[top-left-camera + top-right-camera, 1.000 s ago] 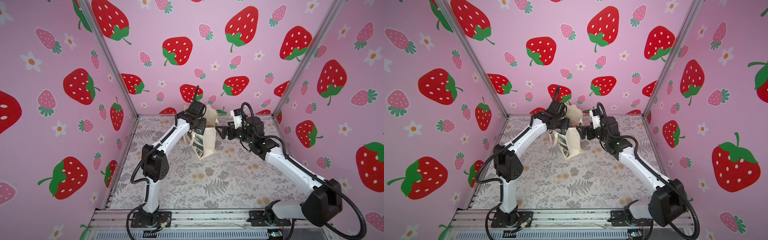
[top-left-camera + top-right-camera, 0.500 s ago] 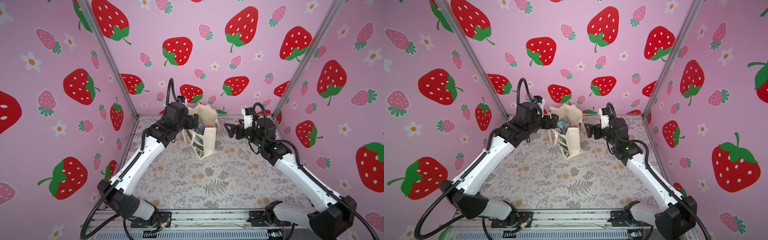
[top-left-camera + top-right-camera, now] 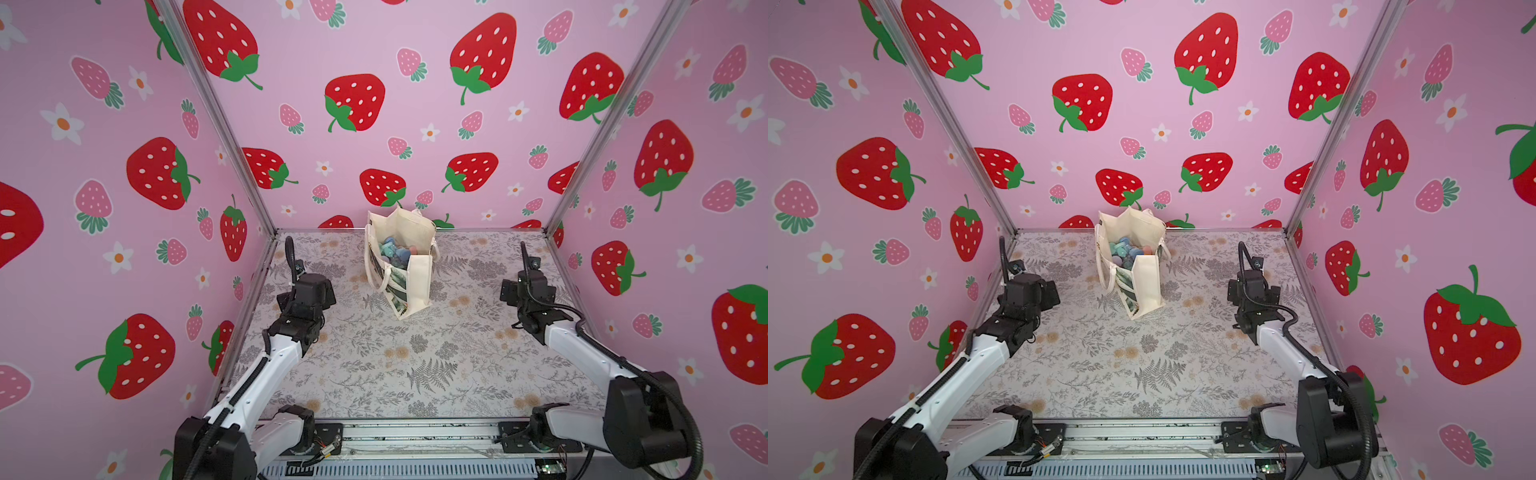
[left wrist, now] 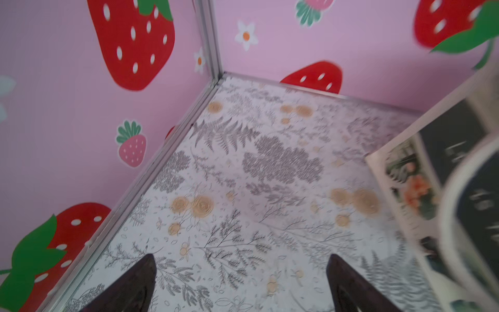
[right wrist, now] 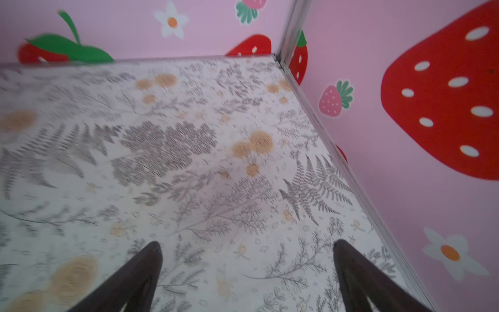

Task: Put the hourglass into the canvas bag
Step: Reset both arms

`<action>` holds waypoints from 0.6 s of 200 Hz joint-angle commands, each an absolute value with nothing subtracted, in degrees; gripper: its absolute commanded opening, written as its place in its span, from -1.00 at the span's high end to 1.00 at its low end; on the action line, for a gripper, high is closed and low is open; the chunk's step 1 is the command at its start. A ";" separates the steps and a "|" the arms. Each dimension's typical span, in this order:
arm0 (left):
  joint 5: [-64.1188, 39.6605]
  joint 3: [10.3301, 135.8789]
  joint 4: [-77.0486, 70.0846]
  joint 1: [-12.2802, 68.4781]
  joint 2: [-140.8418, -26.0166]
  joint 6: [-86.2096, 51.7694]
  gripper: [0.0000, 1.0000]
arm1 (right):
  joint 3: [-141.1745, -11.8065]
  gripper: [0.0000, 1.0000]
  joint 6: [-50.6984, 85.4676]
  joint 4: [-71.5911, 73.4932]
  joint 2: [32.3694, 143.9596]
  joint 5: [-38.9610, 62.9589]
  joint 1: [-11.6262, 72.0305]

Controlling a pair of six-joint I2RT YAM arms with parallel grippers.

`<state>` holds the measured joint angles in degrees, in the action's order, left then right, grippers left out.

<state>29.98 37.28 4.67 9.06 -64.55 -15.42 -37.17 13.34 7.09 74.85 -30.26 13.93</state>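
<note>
Here, canvas bag [image 3: 419,282] between left gripper [image 4: 240,258], right gripper [image 5: 246,243], untouched

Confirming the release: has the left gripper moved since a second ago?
Yes. In a top view the left gripper has pulled back from the canvas bag, toward the left wall.

The canvas bag [image 3: 409,270] stands on the table [image 3: 374,365] near the back wall [image 3: 374,124], with small things [image 3: 395,251] heaped in it. My left gripper [image 4: 241,259] hangs left of it and nearer the front. My right gripper [image 5: 247,243] hangs well apart to its right.
</note>
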 commanded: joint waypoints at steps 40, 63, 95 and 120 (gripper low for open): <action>22.83 28.72 -31.09 3.95 -78.56 -5.48 -0.99 | -32.34 -0.99 4.02 26.97 81.17 -33.42 6.96; 18.95 27.11 -37.67 2.54 -83.28 -5.02 -0.99 | -28.49 -0.99 3.90 35.23 83.04 -22.61 2.50; 10.65 23.14 -49.01 1.98 -88.27 -2.28 -0.99 | -23.56 -0.99 0.49 47.10 87.31 -6.56 0.00; 13.55 25.31 -45.85 1.93 -89.13 -3.83 -0.99 | -24.06 -0.99 1.43 48.55 89.75 -9.13 0.35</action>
